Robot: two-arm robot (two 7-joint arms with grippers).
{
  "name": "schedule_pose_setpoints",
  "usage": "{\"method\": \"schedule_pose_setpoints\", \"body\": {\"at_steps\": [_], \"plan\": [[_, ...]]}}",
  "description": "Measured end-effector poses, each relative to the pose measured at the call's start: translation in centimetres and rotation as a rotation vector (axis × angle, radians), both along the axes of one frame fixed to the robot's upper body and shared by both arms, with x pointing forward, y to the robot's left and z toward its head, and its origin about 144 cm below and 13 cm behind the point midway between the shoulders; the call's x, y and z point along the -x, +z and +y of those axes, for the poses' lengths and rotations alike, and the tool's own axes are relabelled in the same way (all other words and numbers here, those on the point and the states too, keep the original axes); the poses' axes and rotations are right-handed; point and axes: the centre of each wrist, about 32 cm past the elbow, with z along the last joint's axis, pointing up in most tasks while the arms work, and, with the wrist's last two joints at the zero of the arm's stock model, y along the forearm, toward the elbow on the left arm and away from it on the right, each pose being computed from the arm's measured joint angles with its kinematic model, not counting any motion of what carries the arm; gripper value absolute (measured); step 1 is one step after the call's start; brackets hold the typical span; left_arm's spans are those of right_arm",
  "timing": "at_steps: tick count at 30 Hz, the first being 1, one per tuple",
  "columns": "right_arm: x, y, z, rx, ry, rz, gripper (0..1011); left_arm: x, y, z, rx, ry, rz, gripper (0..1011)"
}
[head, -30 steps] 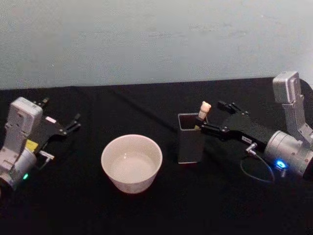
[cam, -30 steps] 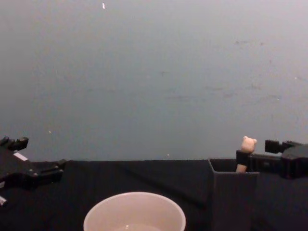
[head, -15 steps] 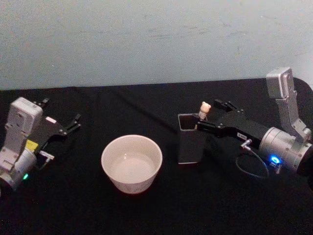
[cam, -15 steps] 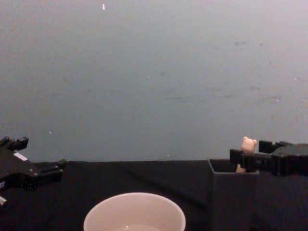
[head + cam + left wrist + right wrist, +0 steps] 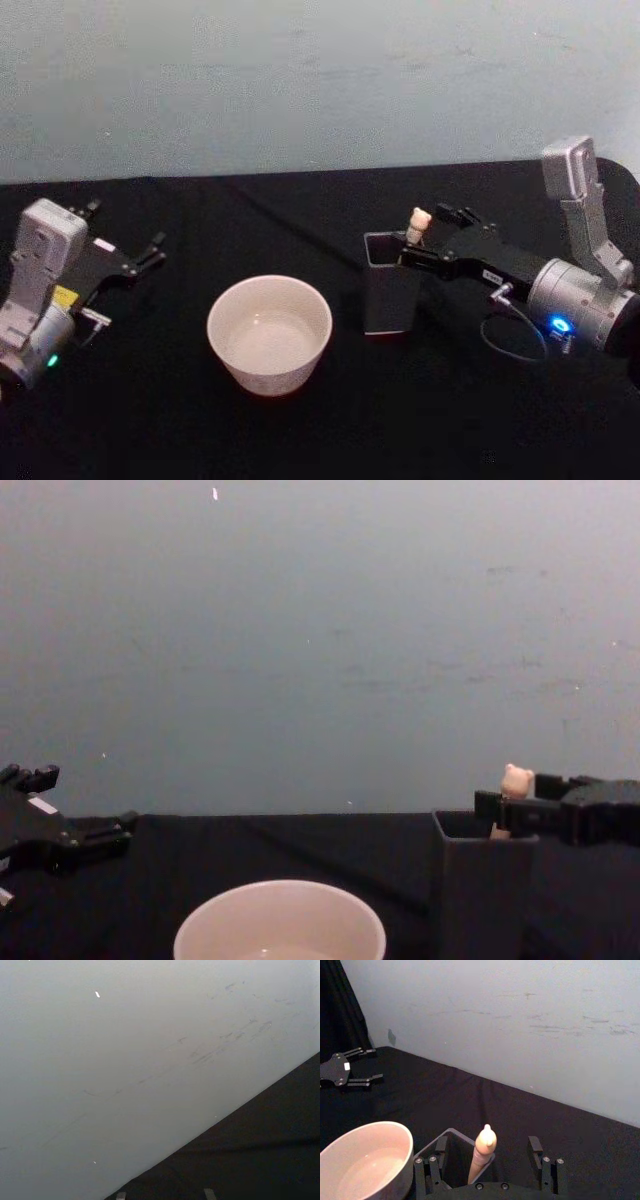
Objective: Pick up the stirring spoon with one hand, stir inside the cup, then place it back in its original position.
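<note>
The stirring spoon (image 5: 418, 224) stands in the dark square holder (image 5: 388, 285), its original position, with the cream bear-head handle (image 5: 517, 780) sticking up above the rim. My right gripper (image 5: 425, 237) is open, one finger on each side of the handle (image 5: 483, 1152), and its fingers (image 5: 542, 1162) are not touching it. The cream cup (image 5: 269, 333) sits left of the holder with clear liquid inside. My left gripper (image 5: 125, 226) rests open at the table's left side, away from the cup. The spoon's bowl is hidden inside the holder (image 5: 451, 1138).
A black cloth (image 5: 330, 430) covers the table, and a pale wall (image 5: 300, 80) rises right behind it. The cup (image 5: 365, 1160) stands close beside the holder (image 5: 484, 880). The left gripper (image 5: 350, 1072) lies far across the table.
My right gripper has moved left toward the holder, so its open fingers now straddle the spoon handle. The spoon, cup and left arm have stayed put.
</note>
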Motion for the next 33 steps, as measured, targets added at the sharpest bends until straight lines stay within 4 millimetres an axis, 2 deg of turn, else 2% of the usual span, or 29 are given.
{"method": "schedule_pose_setpoints", "body": {"at_steps": [29, 33], "plan": [[0.0, 0.03, -0.01, -0.002, -0.001, -0.001, 1002, 0.0, 0.0, 0.0, 0.0, 0.0, 0.0, 1001], [0.0, 0.03, -0.02, -0.002, -0.001, -0.001, 912, 0.0, 0.0, 0.0, 0.0, 0.0, 0.0, 1001]]}}
